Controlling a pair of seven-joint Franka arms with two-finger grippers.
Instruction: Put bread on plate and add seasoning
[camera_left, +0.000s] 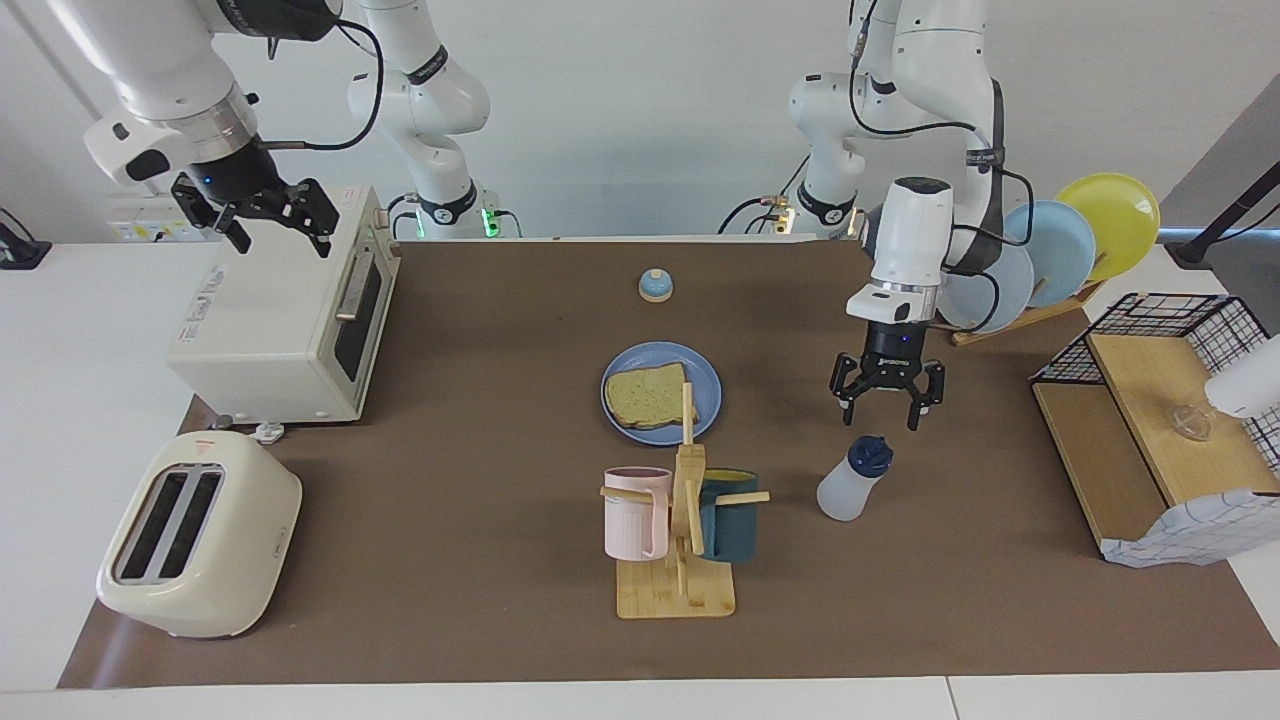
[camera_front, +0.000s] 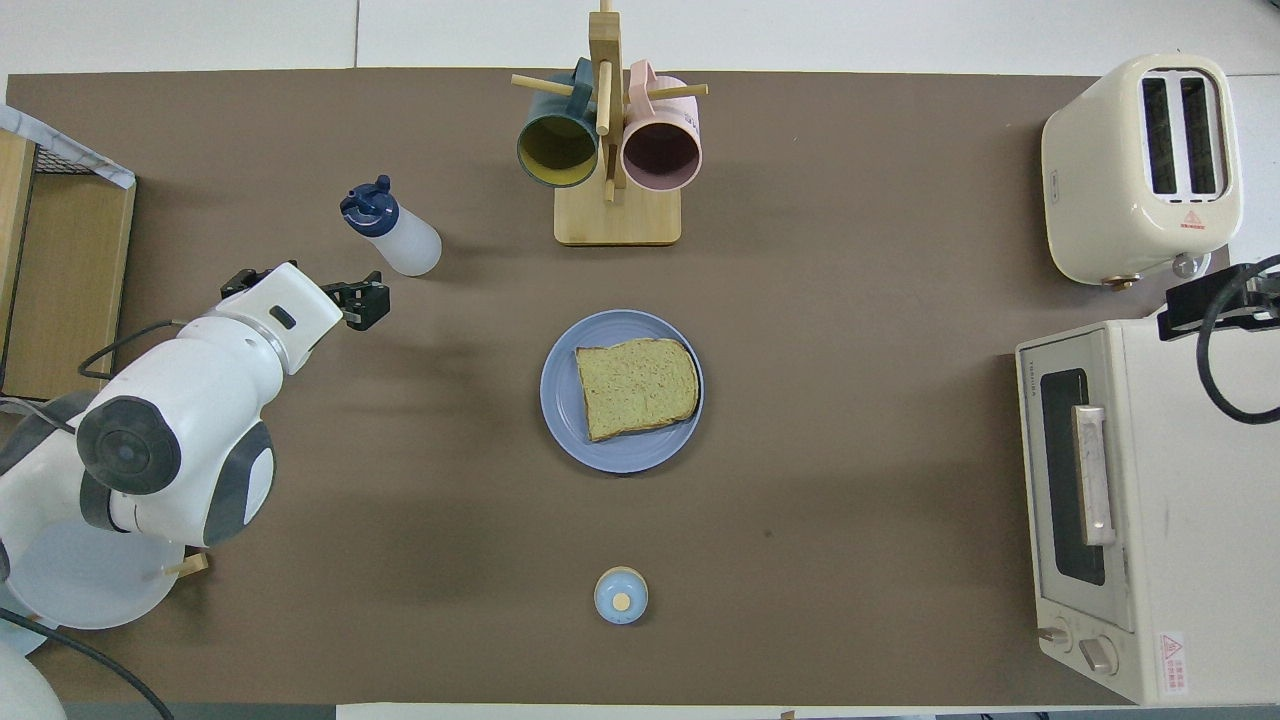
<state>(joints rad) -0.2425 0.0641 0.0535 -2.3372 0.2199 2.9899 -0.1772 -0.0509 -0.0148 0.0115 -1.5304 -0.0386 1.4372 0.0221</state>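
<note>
Bread (camera_left: 648, 397) lies flat on the plate (camera_left: 708, 400), near the middle of the tabletop (camera_left: 480, 420). The plate sits between the bell (camera_left: 655, 286), which is nearer the robots' edge, and the mug rack (camera_left: 685, 520), which is toward the edge away from the robots.

Seasoning (camera_left: 853, 480) stands upright on the tabletop, cap up, beside the mug rack toward the left arm's end, well apart from the plate.

Left claw (camera_left: 887, 408) hangs in the air, pointing down, over the bare tabletop just beside the seasoning. Fingers spread wide, holding nothing, clear of the bottle cap.

Right claw (camera_left: 268, 228) hovers over the oven (camera_left: 280, 320) at the right arm's end of the tabletop. Fingers wide apart, nothing in them. That arm waits.

Toaster (camera_left: 198, 535) sits in the corner at the right arm's end, away from the robots. 2 mugs hang on the rack. Plate rack (camera_left: 1050, 250) with 3 upright plates stands at the corner by the left arm's base. A wire basket (camera_left: 1160, 320) with a wooden shelf stands at the left arm's end.
</note>
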